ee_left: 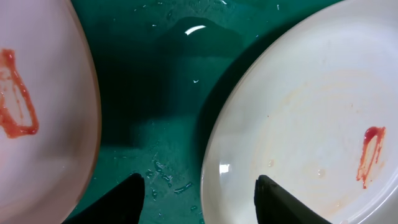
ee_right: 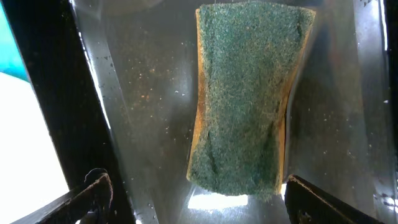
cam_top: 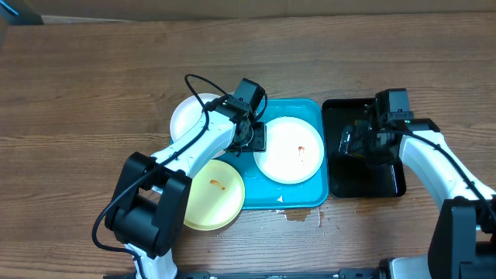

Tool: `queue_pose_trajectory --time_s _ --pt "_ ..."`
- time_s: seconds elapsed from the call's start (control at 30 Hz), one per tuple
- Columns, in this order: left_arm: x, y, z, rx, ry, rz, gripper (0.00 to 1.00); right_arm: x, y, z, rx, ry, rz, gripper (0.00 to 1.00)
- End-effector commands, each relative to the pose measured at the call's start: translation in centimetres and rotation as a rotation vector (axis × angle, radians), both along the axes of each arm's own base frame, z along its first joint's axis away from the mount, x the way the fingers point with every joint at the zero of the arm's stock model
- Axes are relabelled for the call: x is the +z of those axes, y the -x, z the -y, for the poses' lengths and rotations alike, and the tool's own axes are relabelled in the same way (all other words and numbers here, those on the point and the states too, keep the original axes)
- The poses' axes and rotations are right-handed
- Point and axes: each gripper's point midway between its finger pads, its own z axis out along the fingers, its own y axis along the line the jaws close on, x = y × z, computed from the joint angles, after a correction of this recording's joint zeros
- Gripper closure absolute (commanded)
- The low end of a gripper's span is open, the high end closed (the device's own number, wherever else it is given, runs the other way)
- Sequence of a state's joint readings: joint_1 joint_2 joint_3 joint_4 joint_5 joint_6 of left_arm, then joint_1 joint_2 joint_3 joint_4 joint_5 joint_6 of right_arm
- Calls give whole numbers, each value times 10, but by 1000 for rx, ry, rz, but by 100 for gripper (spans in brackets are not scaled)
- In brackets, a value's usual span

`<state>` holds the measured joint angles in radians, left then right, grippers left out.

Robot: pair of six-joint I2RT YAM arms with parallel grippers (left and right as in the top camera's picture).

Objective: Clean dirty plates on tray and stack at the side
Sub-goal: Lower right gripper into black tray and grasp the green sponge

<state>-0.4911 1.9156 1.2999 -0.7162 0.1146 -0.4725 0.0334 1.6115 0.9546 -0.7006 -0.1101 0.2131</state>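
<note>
A brown wood-grain tabletop (cam_top: pixel 93 85) carried a turquoise tray (cam_top: pixel 314 190), with a narrow black tray (cam_top: pixel 391 186) just beside its right edge. From overhead, a white plate (cam_top: pixel 288 155) lay inside the turquoise tray. A second white plate (cam_top: pixel 186 118) sat at the tray's upper-left end, partly under the left arm, and a yellow-green plate (cam_top: pixel 209 203) overlapped its lower-left corner. That view gave the layout but not the jaws.

The left wrist camera supplied them. The left gripper (ee_left: pixel 199 202) hung with its jaws apart over the wet tray floor, the near rim of the white plate running between the fingertips (ee_left: pixel 132 198). That plate bore a thin red smear (ee_left: pixel 371 152). A looped red smear (ee_left: pixel 15 102) marked a pale plate at the left edge; which of the other two it was could not be told.

The right wrist camera showed what the overhead hid beneath the right gripper (ee_right: pixel 198 202). A green-faced sponge (ee_right: pixel 242 93) lay flat on the wet black tray, with the jaws spread wide to either side of its near end and not closed on it.
</note>
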Motion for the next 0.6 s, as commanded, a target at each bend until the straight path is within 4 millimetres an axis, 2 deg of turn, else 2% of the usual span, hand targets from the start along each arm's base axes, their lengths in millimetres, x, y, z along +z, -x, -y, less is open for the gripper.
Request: queue_pose_trajectory --time_s 0.0,0.2,0.4,0.57 --pt "-6 1 -3 13 -20 -6 41 -16 0 15 -24 85 -4 9" --pt "-6 1 -3 11 -19 -4 41 -23 -2 20 -33 112 11 11" --pt "-6 0 -2 12 -18 -1 41 -30 8 19 -73 95 -23 11" --pt "-6 1 -2 11 -18 -2 41 -40 11 19 -74 94 -8 16"
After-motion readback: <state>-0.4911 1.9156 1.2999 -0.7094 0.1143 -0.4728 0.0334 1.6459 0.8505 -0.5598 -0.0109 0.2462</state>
